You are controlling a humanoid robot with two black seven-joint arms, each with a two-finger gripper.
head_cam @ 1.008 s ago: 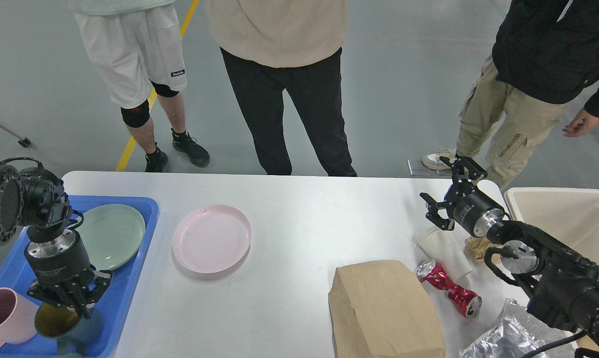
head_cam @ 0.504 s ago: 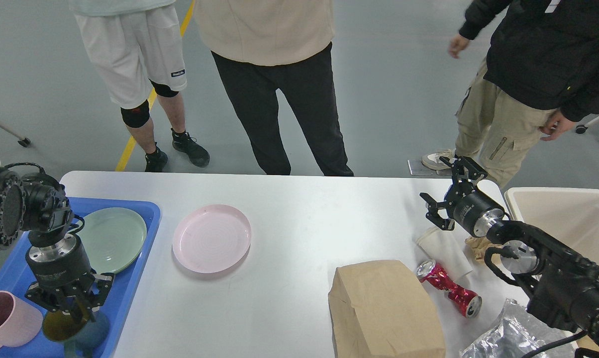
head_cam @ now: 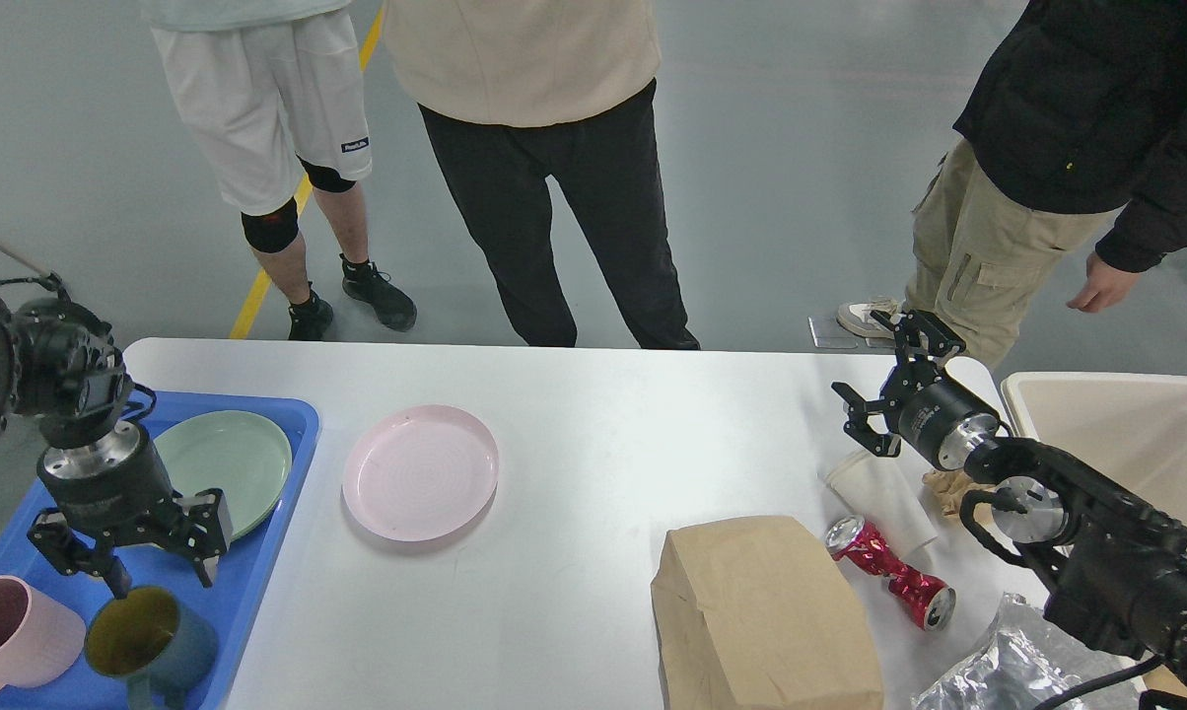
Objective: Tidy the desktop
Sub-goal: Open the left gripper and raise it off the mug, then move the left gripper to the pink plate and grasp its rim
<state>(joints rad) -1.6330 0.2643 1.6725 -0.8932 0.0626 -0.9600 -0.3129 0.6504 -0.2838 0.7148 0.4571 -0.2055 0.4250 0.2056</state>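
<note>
Head view: two plates, two mugs, one crushed can (head_cam: 890, 571) on desktop (head_cam: 593, 444); left tool (head_cam: 155, 577) and right tool (head_cam: 893, 383) both spread, empty.

White desktop (head_cam: 593, 414). Blue tray (head_cam: 248, 582) at left, with pale green plate (head_cam: 234, 459), pink mug (head_cam: 12, 631) and dark teal mug (head_cam: 155, 646), yellow inside. Pink plate (head_cam: 420, 471) with faint concentric rings. Brown paper bag (head_cam: 766, 616) near right; crushed red can (head_cam: 889, 572); silver foil bag (head_cam: 1008, 671); beige bin (head_cam: 1126, 434) at far right.

One camera only, at the robot's head, looking forward and down. It sits close over the desktop (head_cam: 593, 434). Three bystanders' legs show beyond its far edge.
</note>
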